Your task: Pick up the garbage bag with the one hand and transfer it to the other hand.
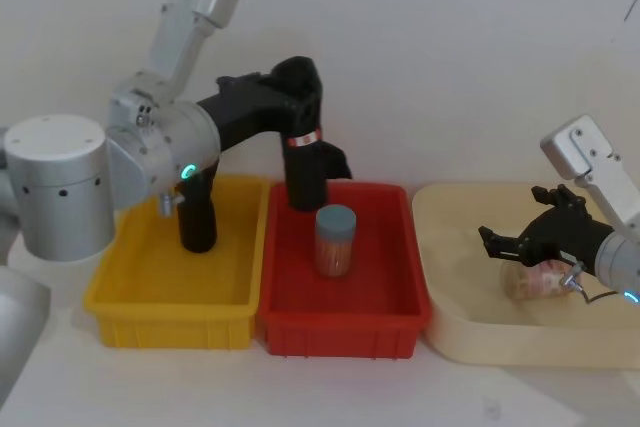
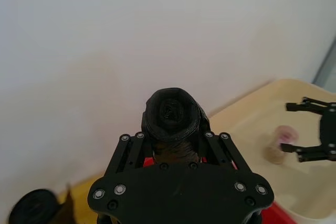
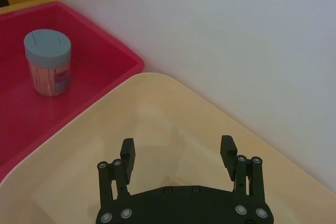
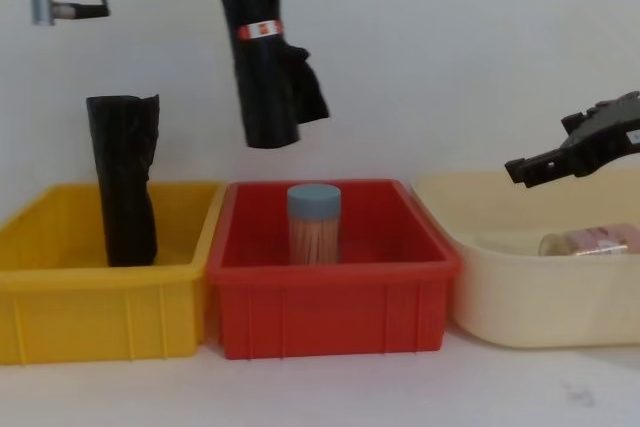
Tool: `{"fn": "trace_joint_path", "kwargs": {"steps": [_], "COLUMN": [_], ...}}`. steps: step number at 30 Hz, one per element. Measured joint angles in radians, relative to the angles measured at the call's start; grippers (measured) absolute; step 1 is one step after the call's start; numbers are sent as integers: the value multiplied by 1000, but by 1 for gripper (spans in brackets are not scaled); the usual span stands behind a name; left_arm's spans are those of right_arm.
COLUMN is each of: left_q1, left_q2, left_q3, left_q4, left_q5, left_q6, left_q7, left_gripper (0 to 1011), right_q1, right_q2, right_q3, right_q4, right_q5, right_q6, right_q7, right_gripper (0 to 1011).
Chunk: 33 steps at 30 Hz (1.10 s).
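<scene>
Head view: our green-ringed black left gripper [image 1: 298, 82] clamps the black rolled plastic garbage bag [image 1: 305, 175] with a red-and-white band, aloft at 11 o'clock of the red plastic bin [image 1: 340, 332]. Left wrist view: its jaws pinch the roll's top. Right wrist view: our blue-ringed black right gripper [image 3: 178, 153] gapes over the cream tray [image 3: 157, 103]. Chest view: the bag hangs clear, the receiver at its 3 o'clock. We judge pickup done; handover needs both arms converging.
</scene>
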Motion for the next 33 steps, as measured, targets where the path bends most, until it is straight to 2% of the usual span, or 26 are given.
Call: {"fn": "trace_joint_path", "kwargs": {"steps": [19, 31, 33], "left_q1": [-43, -50, -52], "left_q2": [-28, -32, -33], "left_q3": [31, 38, 38], "left_q4": [47, 56, 57], "left_q5": [-39, -46, -47], "left_q6": [-5, -8, -8], "left_q7": [-57, -68, -69], "left_gripper": [424, 424, 424], "right_q1": [-3, 3, 11], "right_q2": [0, -13, -21], "right_q3": [4, 16, 17], "right_q4": [-11, -65, -78], "right_q5": [7, 73, 96], "right_q6": [-6, -23, -23], "right_q7": [18, 98, 122], "right_gripper": [1001, 1001, 1000]}}
